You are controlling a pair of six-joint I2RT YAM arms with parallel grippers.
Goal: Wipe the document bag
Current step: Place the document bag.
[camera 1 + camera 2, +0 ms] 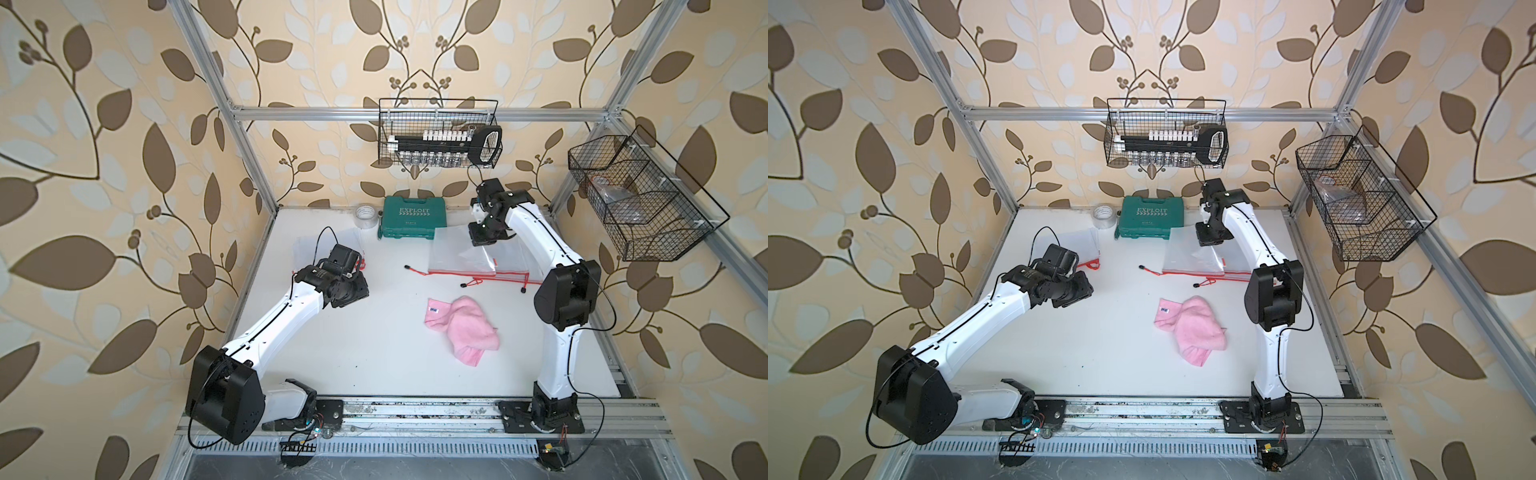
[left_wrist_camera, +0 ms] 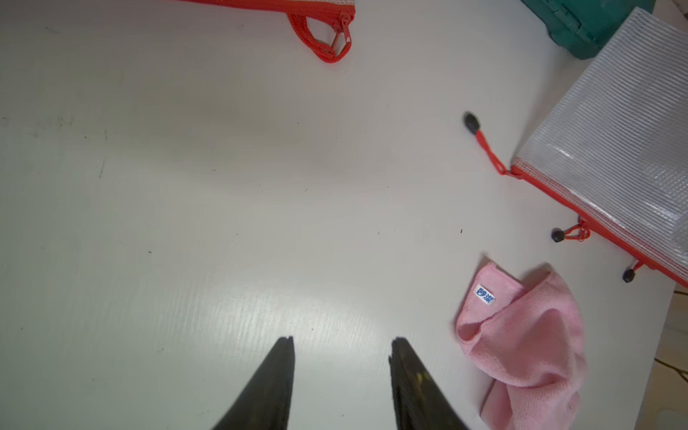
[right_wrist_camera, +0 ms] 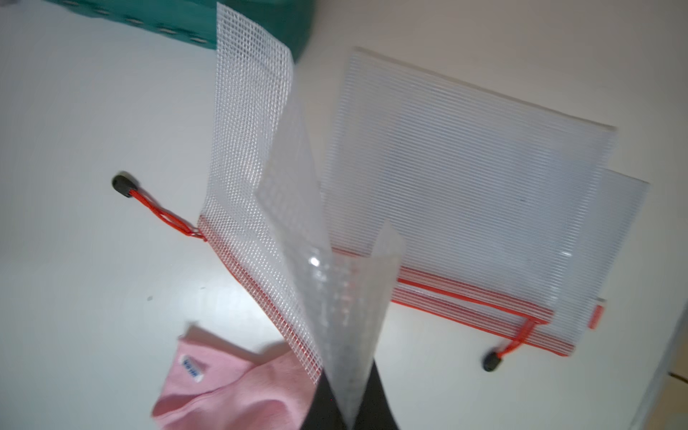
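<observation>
Right of centre over the tabletop [image 1: 374,353], the right gripper [image 3: 350,409] is pinched shut on a corner of a mesh document bag [image 3: 260,167], raising it off a stack of similar bags [image 3: 465,178] beside the green tool case [image 1: 413,216]. The left gripper [image 2: 342,342] hovers half open and empty over bare tabletop at the left. A slow, steady lift should keep the lower bags from dragging, and laying the bag flat near the pink cloth [image 1: 465,328] would suit wiping. Only the right wrist view shows the pinch and the layered stack. The top views show another bag [image 1: 307,249] at the far left, partly under the left arm.
</observation>
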